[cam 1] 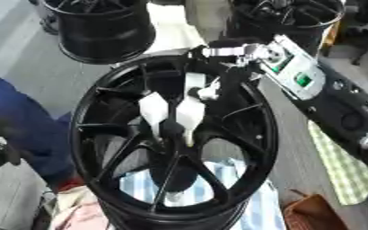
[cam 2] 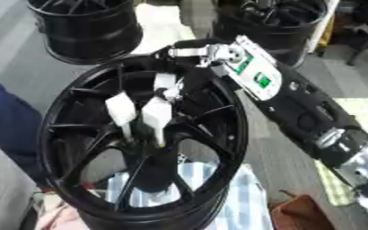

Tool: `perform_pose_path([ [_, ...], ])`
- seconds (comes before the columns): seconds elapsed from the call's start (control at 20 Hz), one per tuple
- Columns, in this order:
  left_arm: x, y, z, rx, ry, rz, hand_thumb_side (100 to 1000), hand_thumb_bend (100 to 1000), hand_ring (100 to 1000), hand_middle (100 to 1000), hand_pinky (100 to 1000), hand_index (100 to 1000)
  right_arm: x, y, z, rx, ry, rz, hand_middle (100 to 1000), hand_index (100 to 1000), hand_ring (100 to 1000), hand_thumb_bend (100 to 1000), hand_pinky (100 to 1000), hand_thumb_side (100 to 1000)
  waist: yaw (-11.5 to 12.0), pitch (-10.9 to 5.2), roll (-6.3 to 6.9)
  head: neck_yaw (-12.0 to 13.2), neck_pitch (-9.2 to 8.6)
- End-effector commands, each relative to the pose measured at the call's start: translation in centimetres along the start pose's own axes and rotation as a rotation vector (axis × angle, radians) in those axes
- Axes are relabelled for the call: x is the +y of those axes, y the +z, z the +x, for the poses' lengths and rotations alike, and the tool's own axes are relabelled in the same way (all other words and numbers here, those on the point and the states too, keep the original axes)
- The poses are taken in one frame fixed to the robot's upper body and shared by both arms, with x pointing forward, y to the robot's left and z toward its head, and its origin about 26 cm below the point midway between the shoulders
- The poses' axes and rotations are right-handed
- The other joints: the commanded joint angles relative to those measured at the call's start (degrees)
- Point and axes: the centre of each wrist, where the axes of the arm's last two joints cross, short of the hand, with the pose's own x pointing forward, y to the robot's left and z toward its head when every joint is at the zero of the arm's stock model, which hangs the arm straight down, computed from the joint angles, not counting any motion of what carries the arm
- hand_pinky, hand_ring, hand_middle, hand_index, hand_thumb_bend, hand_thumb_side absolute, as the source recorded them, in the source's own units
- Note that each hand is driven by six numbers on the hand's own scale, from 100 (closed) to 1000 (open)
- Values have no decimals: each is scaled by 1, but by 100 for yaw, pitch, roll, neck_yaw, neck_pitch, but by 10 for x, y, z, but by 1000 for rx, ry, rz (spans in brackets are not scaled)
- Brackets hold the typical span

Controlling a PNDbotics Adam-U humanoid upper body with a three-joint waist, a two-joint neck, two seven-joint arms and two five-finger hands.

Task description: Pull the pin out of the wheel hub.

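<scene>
Wheel hub (cam 1: pixel 171 130) is lying face up in the middle of the scene, a black rim with thin spokes, and it is filling most of both views. On the far left, behind it, another black rim (cam 1: pixel 105 27) is resting on the floor, and at the left edge a person's blue sleeve (cam 1: pixel 14 121) is showing, not touching the hub. Below the hub, a striped cloth (cam 1: pixel 218 188) is lying near its lower edge.

At the centre of the hub the right hand (cam 2: pixel 144 110) is reaching in from the upper right, with its pale fingertips (cam 2: pixel 157 114) pointing down and closing narrowly around the middle of the spokes. I judge that it is taking hold of the pin there, but the pin itself is hidden behind the fingers, so I cannot tell whether it is seated or already partly out. The pulling seems not yet finished.

To the right, the black forearm (cam 2: pixel 297 103) is crossing over the rim, and a second far rim (cam 2: pixel 285 22) is standing behind it. The left hand is showing at the far left edge of the left eye view.
</scene>
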Motion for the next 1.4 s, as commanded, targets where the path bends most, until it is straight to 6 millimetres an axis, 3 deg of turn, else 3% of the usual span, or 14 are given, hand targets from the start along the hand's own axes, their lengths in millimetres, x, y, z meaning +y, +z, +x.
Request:
perform_pose_path([
  [0.05,-1,-5,7,-21,-14,-24,1000,100,473,654,679,828,-10,4,-4,16,18,-33,861,945,884,269,849,363,13,-26,25,-37,-14],
  [0.65,-1,-6,7,-21,-11,-25,1000,100,473,656,680,829,-5,3,-15,52,13,10,752,854,781,240,807,376,18,-34,25,-35,-14],
  [1.0,-1,-6,6,-18,-11,-27,1000,100,472,655,681,829,-7,3,-12,25,1,-18,482,625,617,212,755,363,12,-37,21,-7,-14],
  [1.4,0,-4,6,-13,-11,-23,1000,100,472,656,682,831,-21,11,7,-68,-17,-83,362,514,592,207,739,340,-18,-69,8,32,-14],
])
